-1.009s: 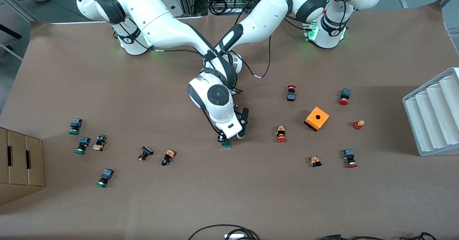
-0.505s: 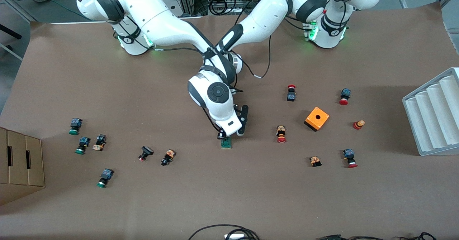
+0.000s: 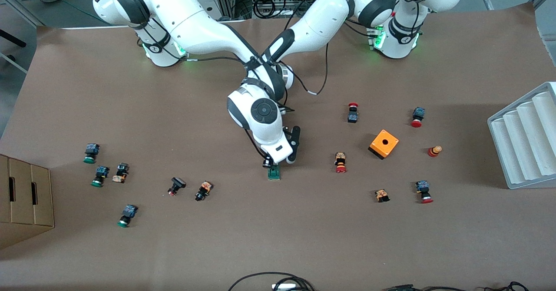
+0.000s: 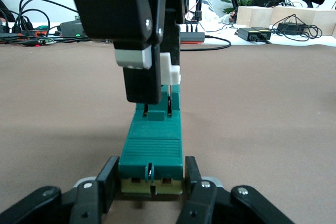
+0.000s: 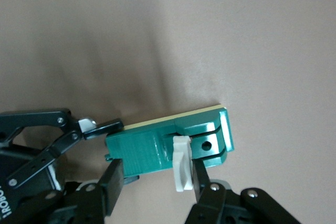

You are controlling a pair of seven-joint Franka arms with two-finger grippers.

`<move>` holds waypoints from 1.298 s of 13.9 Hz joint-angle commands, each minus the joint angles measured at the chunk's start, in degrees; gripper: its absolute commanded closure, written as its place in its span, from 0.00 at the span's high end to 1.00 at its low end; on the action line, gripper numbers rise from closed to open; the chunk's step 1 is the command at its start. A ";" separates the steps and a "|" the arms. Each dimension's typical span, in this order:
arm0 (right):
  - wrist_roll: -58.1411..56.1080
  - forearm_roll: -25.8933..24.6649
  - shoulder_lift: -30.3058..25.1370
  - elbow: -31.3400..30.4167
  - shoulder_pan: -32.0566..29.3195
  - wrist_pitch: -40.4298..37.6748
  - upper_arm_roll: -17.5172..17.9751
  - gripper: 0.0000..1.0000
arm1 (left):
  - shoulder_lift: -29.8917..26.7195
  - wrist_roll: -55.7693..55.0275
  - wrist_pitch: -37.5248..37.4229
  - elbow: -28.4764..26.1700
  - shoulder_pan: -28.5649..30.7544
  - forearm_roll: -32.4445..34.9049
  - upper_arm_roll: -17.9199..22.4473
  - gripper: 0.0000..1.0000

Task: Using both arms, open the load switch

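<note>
The load switch [image 3: 273, 173] is a narrow green block lying mid-table, partly under the right arm's hand. My left gripper [image 4: 152, 182] is shut on the sides of its end, the one farther from the front camera. The front view hides this gripper under the right hand. My right gripper [image 5: 157, 174] comes down over the switch [image 5: 142, 148] with its jaws partly apart. One finger [image 5: 203, 179] presses against the upright white sliding piece [image 5: 181, 169], and the other finger [image 5: 112, 182] stands clear of that piece. The left wrist view shows the white piece [image 4: 171, 69] beside the right gripper's finger [image 4: 142, 82].
Small push buttons lie scattered: red-capped ones [image 3: 340, 163] and an orange box [image 3: 384, 143] toward the left arm's end, green-capped ones [image 3: 99, 176] toward the right arm's end. A grey ribbed rack [image 3: 523, 139] and a cardboard box [image 3: 24, 200] stand at the table's two ends.
The right hand has drawn back a little, away from the front camera, and uncovered more of the green switch. The left arm has not moved.
</note>
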 commanded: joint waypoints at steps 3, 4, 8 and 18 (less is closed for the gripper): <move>0.50 -1.28 -1.79 -3.23 0.70 0.01 0.15 0.60 | 1.78 -0.82 1.51 1.34 0.08 0.39 0.08 0.58; 0.50 -1.28 -1.79 -3.23 0.70 0.01 0.15 0.59 | 1.78 -0.82 1.51 1.34 0.08 0.39 0.08 0.58; 0.67 -2.60 -1.61 -3.41 0.79 0.09 0.23 0.58 | 1.78 -0.82 1.51 1.34 0.08 0.39 0.08 0.58; 0.67 -2.60 -0.91 -3.50 1.67 1.85 0.23 0.55 | 1.78 -0.82 1.51 1.34 0.08 0.39 0.08 0.58</move>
